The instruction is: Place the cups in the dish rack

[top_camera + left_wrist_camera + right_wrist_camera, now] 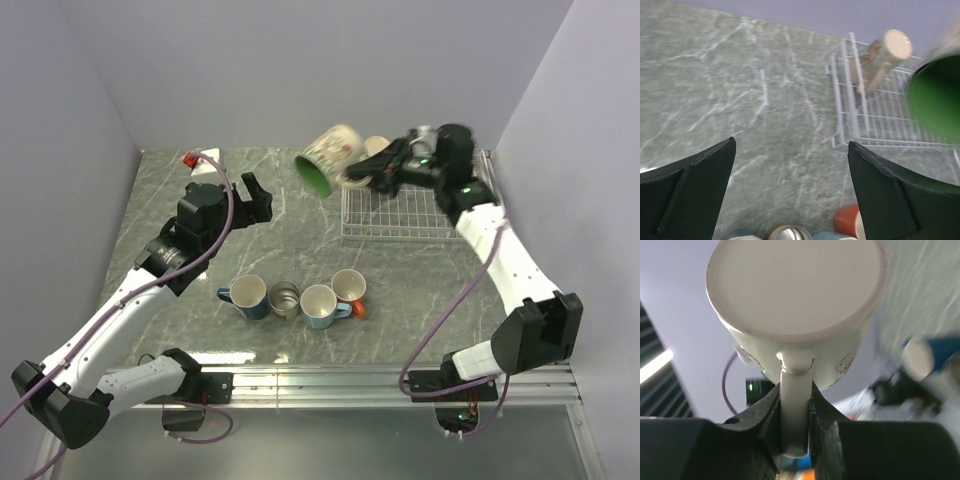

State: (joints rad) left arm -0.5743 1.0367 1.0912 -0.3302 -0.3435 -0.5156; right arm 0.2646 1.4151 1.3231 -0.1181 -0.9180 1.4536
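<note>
Right fingers (771, 412) clenched on the handle of the white mug with green inside (330, 158), held tilted in the air over the dish rack (400, 238), at its left edge. Left fingers (695, 195) released, spread wide above the desk (290, 230). Cream mug (376, 146) sits in the rack's far left corner.

You have the green-lined mug (330, 158) aloft, tipped sideways, beside the dish rack (400, 225); a cream mug (376, 146) lies inside; four mugs (319, 305) stand rowed on the table (300, 220).
</note>
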